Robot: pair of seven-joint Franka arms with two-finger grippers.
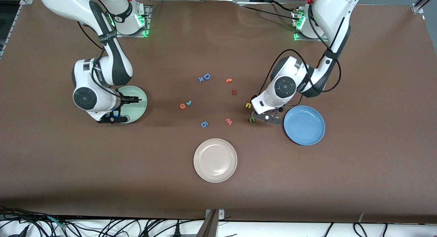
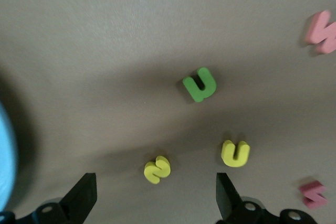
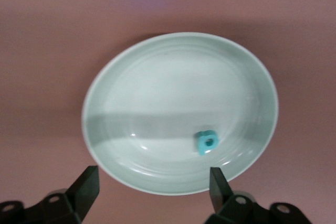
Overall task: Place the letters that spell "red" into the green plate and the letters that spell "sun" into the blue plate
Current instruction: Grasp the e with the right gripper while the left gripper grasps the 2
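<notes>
- My right claw (image 3: 149, 195) hangs over the green plate (image 3: 131, 85), fingers spread wide, gripping nothing.
- Teal letter (image 3: 206, 142) lies inside that plate, clear of my fingers.
- My left claw (image 2: 155, 195) is open and empty too, over bare table just beside the blue plate (image 1: 304, 125).
- Under it, apart from each other: green arch letter (image 2: 200, 84), yellow arch letter (image 2: 235, 153), yellow s (image 2: 157, 170).
- Blue plate holds no letters.
- Orange e (image 1: 182, 106) and small teal letter (image 1: 188, 102) lie touching mid-table, between the two plates.
- Beige plate (image 1: 215, 160) is nearest the front camera.
</notes>
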